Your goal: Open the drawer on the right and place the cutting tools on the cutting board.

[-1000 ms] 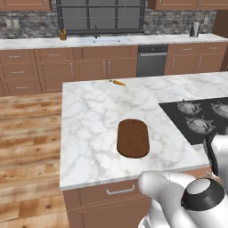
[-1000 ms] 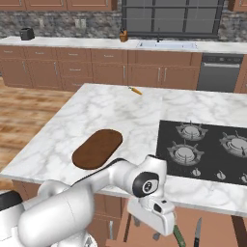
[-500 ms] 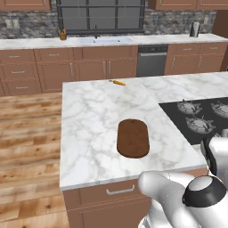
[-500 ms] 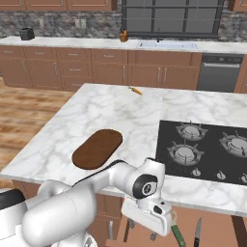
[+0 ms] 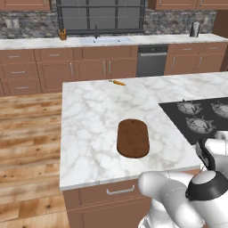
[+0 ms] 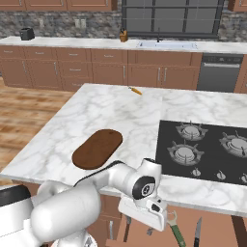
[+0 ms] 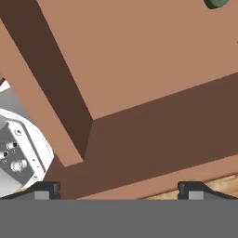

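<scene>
Reddish-brown wooden drawer (image 6: 202, 231) stands pulled out below the near right edge of the marble surface (image 6: 120, 116), with green-handled peeler (image 6: 174, 230) and black-handled knife (image 6: 197, 233) lying side by side inside. Tool (image 7: 118, 188) hangs low over the drawer's near corner, spread fully wide and holding nothing. Risks from here: clipping the drawer wall on descent, nudging knife against peeler, or pinching both together. Dark cutting board (image 5: 132, 137) lies bare near the front edge, well apart from the drawer.
</scene>
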